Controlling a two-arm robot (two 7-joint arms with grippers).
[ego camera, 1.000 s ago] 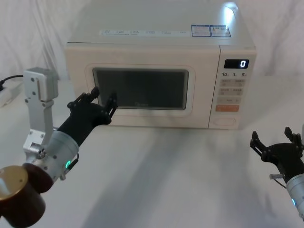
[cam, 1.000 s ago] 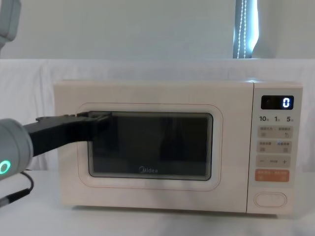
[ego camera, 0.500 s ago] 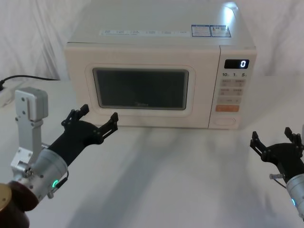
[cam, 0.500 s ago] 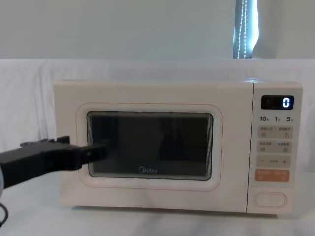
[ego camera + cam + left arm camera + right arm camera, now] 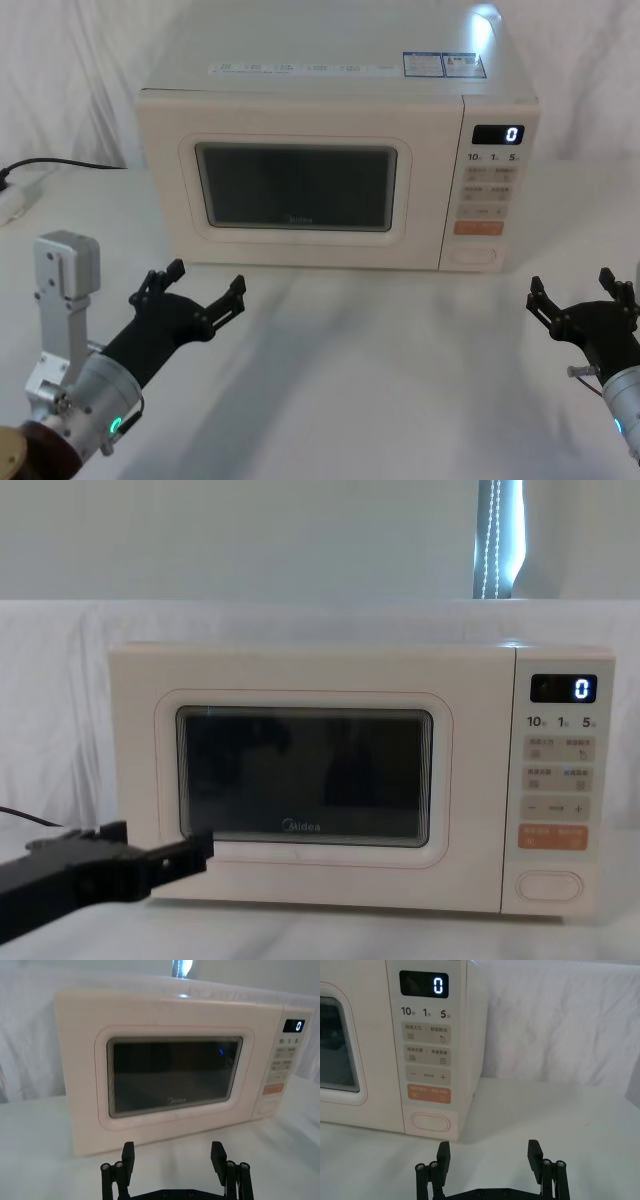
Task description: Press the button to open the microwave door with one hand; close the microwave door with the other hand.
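Microwave sits toward the table's far edge, centred. The microwave door (image 5: 300, 195) is flush with the cabinet, cream panel, dark glass window, control panel on its right side. The button (image 5: 430, 1122) is the wide cream key lowest on the panel, under the orange key (image 5: 429, 1093), close to the microwave's front right bottom corner.

Handling, as judgement: button looks like a stiff plastic key with short travel; wants one square push from a fingertip at its middle, not a pinch. Door is rigid, light, probably hinged at the left; glossy face, so push flat on the cream frame beside the glass, near the free right edge. Glass best avoided.

Left end effector (image 5: 188, 294) hangs low over the table near the front left corner, fingers spread, holding nothing, apart from the door. Right end effector (image 5: 583, 298) sits near the table's front right corner, fingers spread, empty, facing the panel.

Room: bare table (image 5: 380, 360) in front of the microwave, enough for a door swing. A black cable (image 5: 60, 164) lies at the left edge, well apart. White cloth behind.
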